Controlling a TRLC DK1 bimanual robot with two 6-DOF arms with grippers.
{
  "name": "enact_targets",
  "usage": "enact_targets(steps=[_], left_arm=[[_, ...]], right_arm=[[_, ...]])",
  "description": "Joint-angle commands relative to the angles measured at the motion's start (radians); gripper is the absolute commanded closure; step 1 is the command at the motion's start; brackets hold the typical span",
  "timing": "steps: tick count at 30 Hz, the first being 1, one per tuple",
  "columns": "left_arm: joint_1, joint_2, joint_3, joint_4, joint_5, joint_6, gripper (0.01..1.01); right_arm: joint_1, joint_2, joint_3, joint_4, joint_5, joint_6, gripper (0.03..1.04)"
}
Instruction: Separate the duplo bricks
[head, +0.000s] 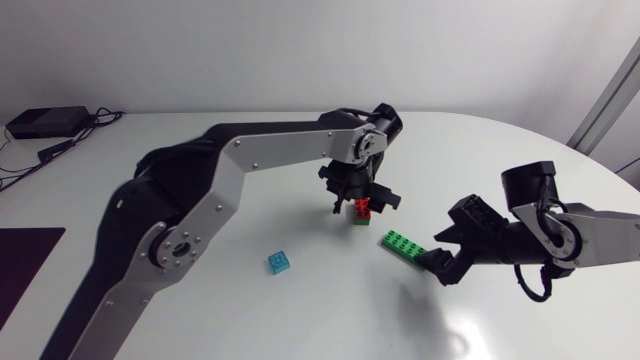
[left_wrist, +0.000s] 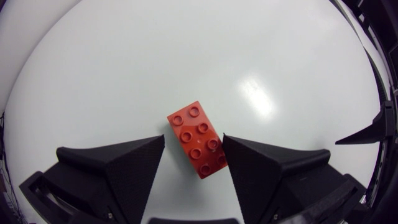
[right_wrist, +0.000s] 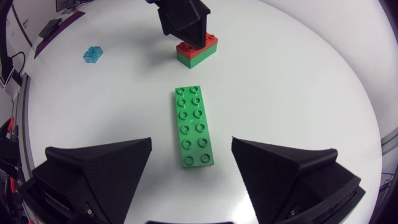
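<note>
Left gripper (head: 360, 205) hung over a small stack near the middle of the white oval table (head: 500, 150): a red two-by-four plastic brick (head: 361, 206) seated on a green brick of the same footprint (head: 361, 219). From the left wrist camera I saw its fingers spread, with the red brick (left_wrist: 196, 138) lying skewed between them. One finger looked to meet the brick's corner and the other stood just beside it with a sliver of table showing, so I read the hand as open, not clamping.

Right gripper (head: 440, 250) sat low towards the table's right side, also spread wide. A long flat green studded brick (head: 404, 243) lay on the table between and just ahead of its fingertips, touching neither finger, pointing towards the stack. The stack stood near the far end of the long green piece, apart from it.

A small translucent blue brick (head: 279, 262) lay alone, well apart from both hands. A dark purple mat (head: 20, 270) lay at the table's left edge.
</note>
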Motion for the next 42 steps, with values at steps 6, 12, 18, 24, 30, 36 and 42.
enact_targets(steps=[6, 12, 18, 24, 30, 36, 42], left_arm=[[-0.020, 0.095, 0.139, -0.080, -0.030, -0.055, 0.377], [-0.020, 0.102, 0.139, -0.107, -0.047, -0.069, 0.385], [-0.017, 0.105, 0.139, -0.121, -0.056, -0.077, 0.666], [0.000, 0.074, 0.086, -0.121, -0.070, -0.061, 0.789], [0.032, -0.056, -0.072, -0.041, -0.062, 0.054, 0.820], [0.099, -0.293, -0.308, 0.081, 0.131, 0.235, 0.828], [0.122, -0.589, -0.632, 0.218, 0.372, 0.488, 0.828]], right_arm=[[-0.013, -0.015, -0.044, -0.018, -0.003, -0.008, 0.12], [-0.013, -0.041, -0.044, -0.029, -0.005, -0.006, 0.12], [-0.008, -0.058, -0.047, -0.038, -0.005, -0.003, 0.12], [-0.010, -0.068, -0.061, -0.038, -0.008, -0.009, 0.12], [-0.011, -0.079, -0.064, -0.038, -0.022, -0.022, 0.13], [-0.038, -0.151, -0.051, -0.079, -0.107, -0.028, 0.12], [-0.084, -0.183, 0.038, -0.239, -0.324, -0.048, 0.13]])
